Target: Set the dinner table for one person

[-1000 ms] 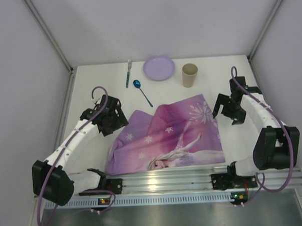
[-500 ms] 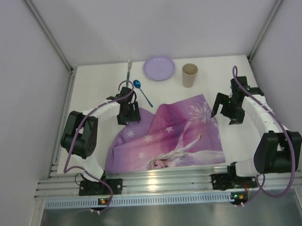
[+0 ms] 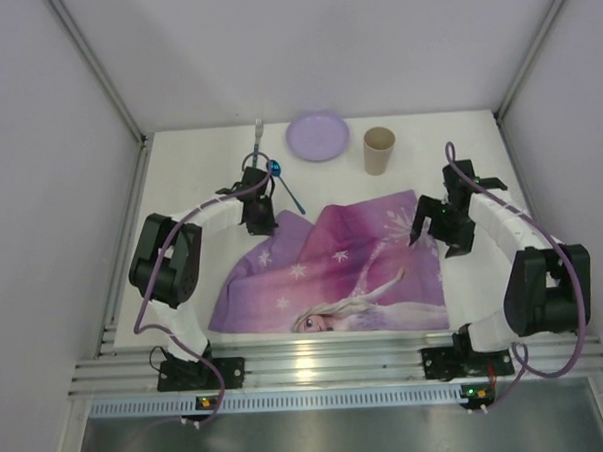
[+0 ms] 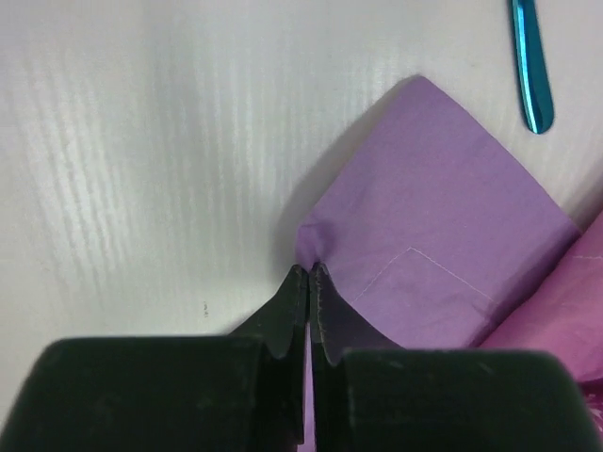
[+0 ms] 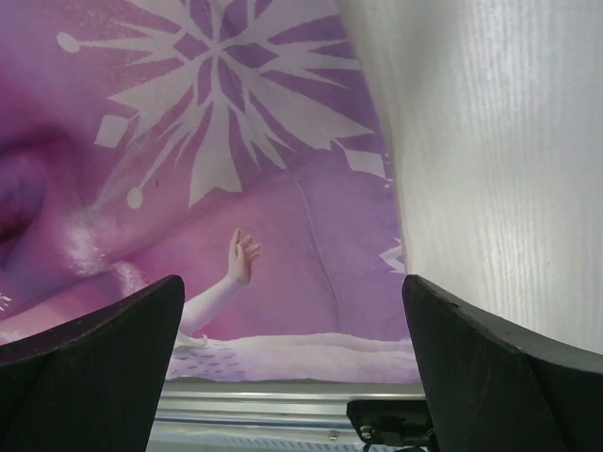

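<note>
White dinner table [image 3: 179,171] fills the enclosure floor; a rumpled purple placemat [image 3: 354,274] lies at its near middle. The left gripper [image 4: 309,268] clamps the mat's folded far-left corner; the right gripper [image 5: 292,282] hangs, jaws wide apart, over its right edge. Flattening seems the step in hand; next, that corner likely needs drawing outward.

Jaws of left arm [image 3: 203,216] pinched together, right arm's [image 3: 505,217] spread.

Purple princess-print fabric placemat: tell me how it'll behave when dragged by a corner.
The purple princess-print fabric placemat is probably floppy: it lies rumpled, with a folded-over corner. Likely light, since the left gripper's fingers bunch its edge with a thin pinch. It should drag and wrinkle rather than slide flat.
</note>
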Controlling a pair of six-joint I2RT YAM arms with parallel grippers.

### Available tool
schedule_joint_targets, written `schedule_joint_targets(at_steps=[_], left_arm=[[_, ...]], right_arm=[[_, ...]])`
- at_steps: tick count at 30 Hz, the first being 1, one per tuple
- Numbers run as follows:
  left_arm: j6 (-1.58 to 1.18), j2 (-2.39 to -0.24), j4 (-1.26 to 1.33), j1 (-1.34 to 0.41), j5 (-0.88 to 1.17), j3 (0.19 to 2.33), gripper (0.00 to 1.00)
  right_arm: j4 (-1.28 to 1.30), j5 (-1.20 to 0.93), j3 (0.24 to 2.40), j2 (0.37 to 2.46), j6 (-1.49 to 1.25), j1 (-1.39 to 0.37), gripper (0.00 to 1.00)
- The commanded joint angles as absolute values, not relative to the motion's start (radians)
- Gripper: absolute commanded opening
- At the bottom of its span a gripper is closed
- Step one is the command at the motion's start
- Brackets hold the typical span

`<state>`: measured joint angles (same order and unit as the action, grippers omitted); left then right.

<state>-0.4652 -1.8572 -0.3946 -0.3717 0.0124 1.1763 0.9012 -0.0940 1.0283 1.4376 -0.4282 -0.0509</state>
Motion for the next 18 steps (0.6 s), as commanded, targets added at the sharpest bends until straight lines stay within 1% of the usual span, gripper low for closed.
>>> schedule_joint_targets(at_steps=[1,2,4,8,10,14,15,16,17,18], left_arm=[[-0.507,-1.82,-0.471,-0.344,-0.145,1.172,0.0],[-0.527,-1.756,-0.495,-0.322,-0.244,1.175,0.0],[-0.563,-1.653,-0.505,-0.296,-0.305,1.172,0.0],[-0.569,-1.52,-0.486,-0.215,-0.399,1.161,0.0],[-0.568,-1.482,-0.459,-0.18,-0.402,1.149,0.0],[-0.549,-1.506,-0.45,-0.132,-0.362,1.135,0.0],[-0.548,-1.514,-0.439,-0.129,-0.341,1.12,0.05],[-0.548,-1.535,-0.437,-0.127,-0.304,1.115,0.13],[-0.551,-1.549,-0.448,-0.127,-0.293,1.115,0.31],[-0.561,-1.563,-0.459,-0.127,-0.282,1.117,0.64]], right_arm=[[0.841,-0.107,1.075,1.5,-0.459,-0.109,1.0],[0.83,-0.106,1.094,1.512,-0.463,-0.12,1.0],[0.821,-0.106,1.111,1.539,-0.471,-0.149,1.0],[0.81,-0.107,1.135,1.577,-0.486,-0.182,1.0],[0.801,-0.107,1.131,1.585,-0.488,-0.198,1.0],[0.788,-0.11,1.108,1.588,-0.492,-0.209,1.0],[0.788,-0.11,1.106,1.588,-0.491,-0.21,1.0],[0.787,-0.113,1.103,1.589,-0.491,-0.213,1.0],[0.787,-0.114,1.101,1.586,-0.491,-0.213,1.0],[0.787,-0.114,1.1,1.583,-0.489,-0.215,1.0]])
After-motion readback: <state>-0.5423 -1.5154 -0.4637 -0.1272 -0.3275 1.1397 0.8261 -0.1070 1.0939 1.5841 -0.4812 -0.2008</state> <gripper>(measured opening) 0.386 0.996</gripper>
